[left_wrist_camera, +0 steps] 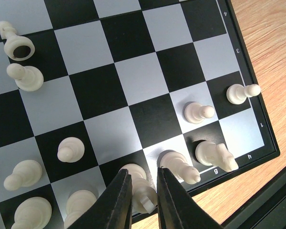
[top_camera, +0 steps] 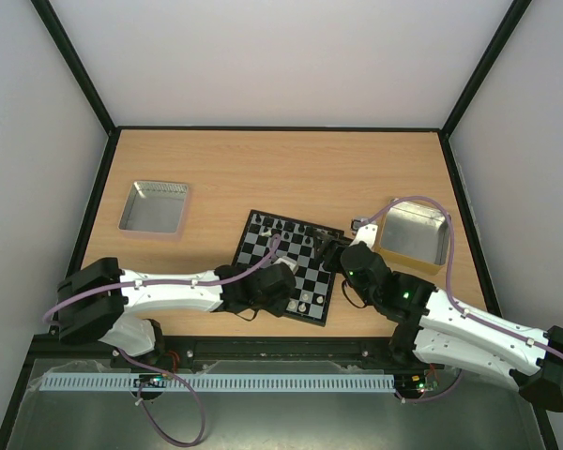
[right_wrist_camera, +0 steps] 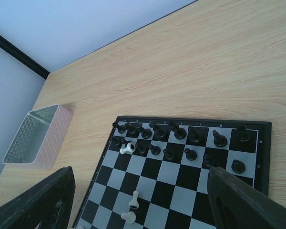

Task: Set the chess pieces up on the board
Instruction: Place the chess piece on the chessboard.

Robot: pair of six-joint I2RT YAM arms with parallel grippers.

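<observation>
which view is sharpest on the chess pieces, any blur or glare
left wrist: white chess pieces sharp, with soft shadows; right wrist: board crisp, own fingers dark and blurred; top external: pieces tiny, metal tray reflects light

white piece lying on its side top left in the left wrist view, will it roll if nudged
Probably: the tipped white piece shows a round base and tapered body, so it would likely roll in a curve. It looks tiny beside the left gripper, so probably light and easily flicked away.
</observation>
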